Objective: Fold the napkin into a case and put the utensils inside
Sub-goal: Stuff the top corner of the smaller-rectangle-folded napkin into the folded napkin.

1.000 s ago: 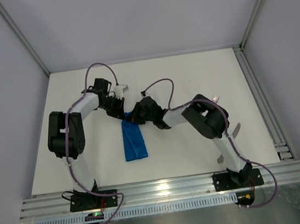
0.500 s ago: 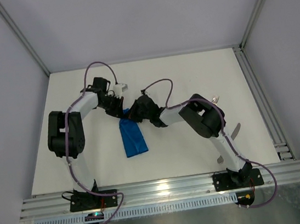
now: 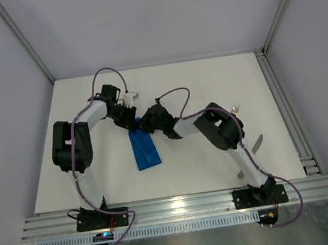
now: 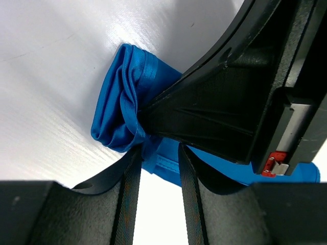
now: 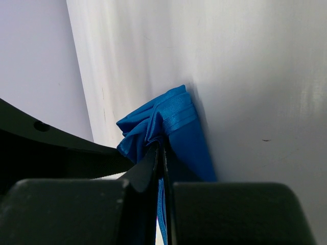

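The blue napkin (image 3: pixel 145 152) lies as a narrow folded strip at mid-table, its far end lifted and bunched. My right gripper (image 3: pixel 144 125) is shut on that bunched far edge; in the right wrist view the cloth (image 5: pixel 173 120) is pinched between the closed fingers of the gripper (image 5: pixel 162 145). My left gripper (image 3: pixel 132 122) is right beside it. In the left wrist view its jaws (image 4: pixel 158 150) stand apart, with the napkin (image 4: pixel 120 102) at the tips. Two silver utensils lie to the right, one (image 3: pixel 235 108) mostly hidden by the right arm, the other (image 3: pixel 256 143) beside the arm.
The right gripper's black body (image 4: pixel 230 102) fills the upper right of the left wrist view, touching the cloth. A metal rail (image 3: pixel 290 118) runs along the table's right edge, and grey walls enclose the table.
Both grippers have shifted slightly to the left and away from me. The napkin's far end has moved with them, so the strip now slants a little.
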